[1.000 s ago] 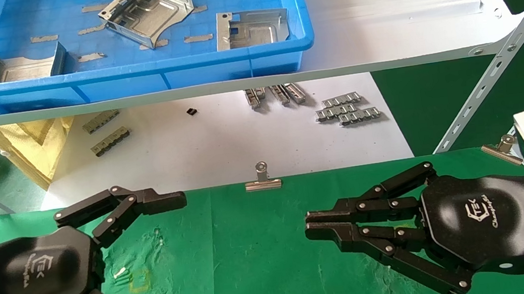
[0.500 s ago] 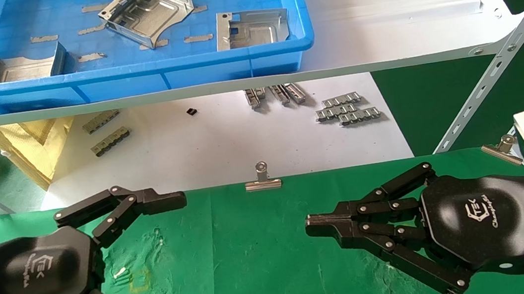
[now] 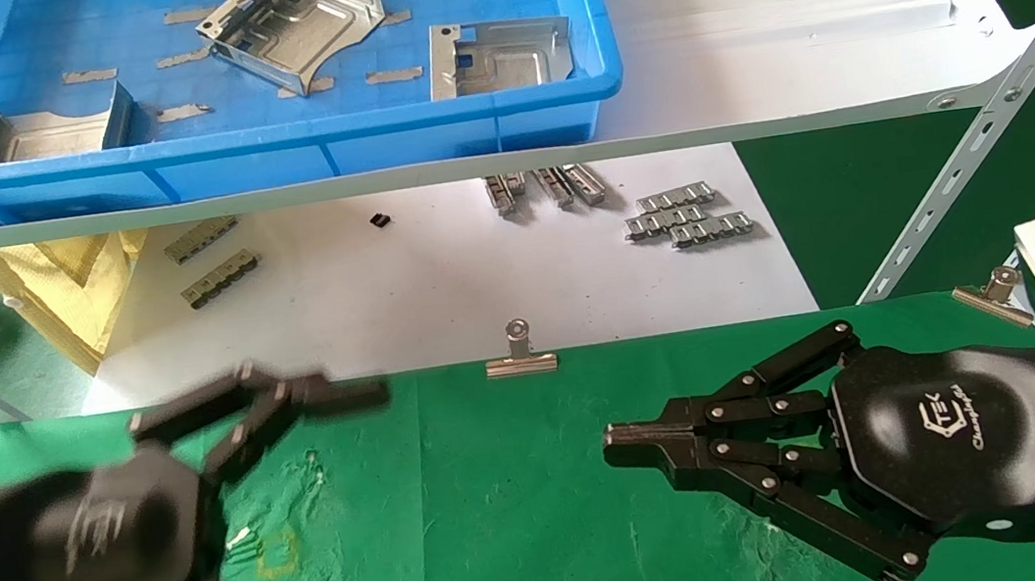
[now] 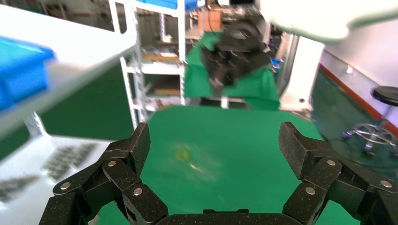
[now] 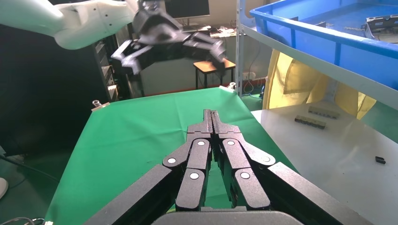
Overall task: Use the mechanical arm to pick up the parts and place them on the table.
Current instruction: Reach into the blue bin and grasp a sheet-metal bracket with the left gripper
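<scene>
Three silvery sheet-metal parts lie in the blue tray: one at the left (image 3: 44,131), one tilted in the middle (image 3: 293,27), one at the right (image 3: 497,56). My left gripper (image 3: 386,504) is open and empty over the green cloth table (image 3: 526,516) at the near left; in the left wrist view (image 4: 213,147) only cloth shows between its fingers. My right gripper (image 3: 617,444) is shut and empty over the cloth at the near right, its fingers pressed together in the right wrist view (image 5: 211,115).
The blue tray (image 3: 283,147) stands on a white shelf board (image 3: 790,20) above and behind the cloth. Small grey linked strips (image 3: 686,215) lie on the white surface below. A binder clip (image 3: 519,354) holds the cloth's far edge. A slanted shelf strut (image 3: 983,144) stands at the right.
My right gripper's fingers have closed together. My left gripper has started moving, shifting slightly right and up, still open.
</scene>
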`<action>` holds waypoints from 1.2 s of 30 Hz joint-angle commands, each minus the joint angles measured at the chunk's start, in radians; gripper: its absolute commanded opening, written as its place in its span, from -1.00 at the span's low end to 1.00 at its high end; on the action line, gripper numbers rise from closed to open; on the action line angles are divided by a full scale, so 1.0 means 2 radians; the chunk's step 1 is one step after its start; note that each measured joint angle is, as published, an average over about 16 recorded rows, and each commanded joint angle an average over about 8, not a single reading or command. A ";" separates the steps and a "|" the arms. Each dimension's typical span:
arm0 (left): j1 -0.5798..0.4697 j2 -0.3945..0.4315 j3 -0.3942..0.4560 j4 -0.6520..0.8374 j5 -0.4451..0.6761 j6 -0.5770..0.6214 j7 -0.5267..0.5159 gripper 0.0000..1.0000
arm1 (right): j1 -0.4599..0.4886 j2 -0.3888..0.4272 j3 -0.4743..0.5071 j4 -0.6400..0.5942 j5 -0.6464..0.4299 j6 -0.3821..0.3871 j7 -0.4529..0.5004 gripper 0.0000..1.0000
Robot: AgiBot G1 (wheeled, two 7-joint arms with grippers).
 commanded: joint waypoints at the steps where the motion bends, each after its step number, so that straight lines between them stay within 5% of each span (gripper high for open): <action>1: -0.011 0.009 0.001 0.001 0.004 -0.005 0.005 1.00 | 0.000 0.000 0.000 0.000 0.000 0.000 0.000 -1.00; 9: -0.173 0.082 0.040 0.163 0.088 -0.013 0.011 1.00 | 0.000 0.000 0.000 0.000 0.000 0.000 0.000 -1.00; 19: -0.343 0.186 0.083 0.430 0.210 -0.162 0.063 0.98 | 0.000 0.000 0.000 0.000 0.000 0.000 0.000 -0.93; 21: -0.364 0.199 0.091 0.466 0.227 -0.186 0.071 0.73 | 0.000 0.000 0.000 0.000 0.000 0.000 0.000 -0.43; 27: -0.403 0.224 0.105 0.542 0.254 -0.223 0.089 -0.75 | 0.000 0.000 0.000 0.000 0.000 0.000 0.000 1.00; 29: -0.409 0.230 0.108 0.558 0.258 -0.227 0.093 -1.00 | 0.000 0.000 0.000 0.000 0.000 0.000 0.000 1.00; 36: -0.418 0.246 0.116 0.592 0.271 -0.249 0.105 -1.00 | 0.000 0.000 0.000 0.000 0.000 0.000 0.000 1.00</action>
